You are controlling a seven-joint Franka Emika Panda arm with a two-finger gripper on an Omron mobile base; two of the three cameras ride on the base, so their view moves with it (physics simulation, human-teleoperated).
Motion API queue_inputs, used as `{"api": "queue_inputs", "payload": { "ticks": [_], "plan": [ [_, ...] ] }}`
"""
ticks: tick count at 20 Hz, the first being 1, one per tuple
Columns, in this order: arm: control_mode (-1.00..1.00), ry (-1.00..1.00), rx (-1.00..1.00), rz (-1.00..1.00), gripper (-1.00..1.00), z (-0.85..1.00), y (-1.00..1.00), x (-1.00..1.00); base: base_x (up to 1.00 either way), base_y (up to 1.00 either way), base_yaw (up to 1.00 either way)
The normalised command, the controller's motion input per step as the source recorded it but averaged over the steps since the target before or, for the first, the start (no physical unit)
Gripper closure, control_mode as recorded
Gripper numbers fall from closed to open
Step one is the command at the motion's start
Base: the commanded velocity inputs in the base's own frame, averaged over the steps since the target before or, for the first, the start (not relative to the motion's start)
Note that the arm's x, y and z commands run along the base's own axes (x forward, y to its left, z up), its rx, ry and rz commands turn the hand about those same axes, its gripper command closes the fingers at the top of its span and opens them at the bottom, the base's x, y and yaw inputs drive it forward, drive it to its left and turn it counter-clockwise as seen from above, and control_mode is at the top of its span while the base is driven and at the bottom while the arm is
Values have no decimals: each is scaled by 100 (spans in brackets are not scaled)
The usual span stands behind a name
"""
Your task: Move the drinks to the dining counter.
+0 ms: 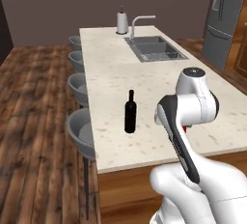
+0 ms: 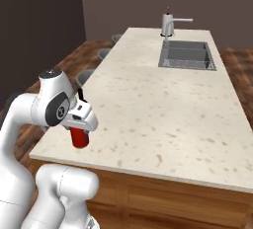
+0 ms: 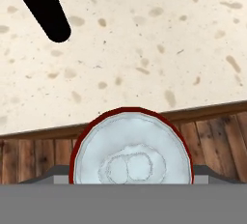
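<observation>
Done: wine bottle (image 1: 130, 113) stands on the surface (image 1: 116, 68), toward its near end.
In hand: jaws wide around can (image 2: 78, 137), at the surface's near edge.
Left: can, short bottle.

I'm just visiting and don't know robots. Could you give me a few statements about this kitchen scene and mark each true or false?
1. The black wine bottle stands upright on the dining counter. True.
2. The red can lies on its side by the sink. False: it is upright at the gripper, at the counter's near edge.
3. The sink is set into the counter's far end. True.
4. The wine bottle stands inside the sink. False: it stands on the open counter, well short of the sink.
</observation>
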Motion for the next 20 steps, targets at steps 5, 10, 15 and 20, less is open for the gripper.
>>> {"api": "queue_inputs", "payload": {
  "ticks": [5, 10, 15, 20],
  "plan": [
    [100, 0, 0, 0, 100, 0, 0, 0, 52, -11, 5],
    [100, 0, 0, 0, 100, 0, 0, 0, 47, -27, 3],
    [-100, 0, 5, 0, 100, -51, -34, 43, 0, 0, 0],
    [-100, 0, 7, 0, 100, -64, -39, 60, 0, 0, 0]
  ]
}}
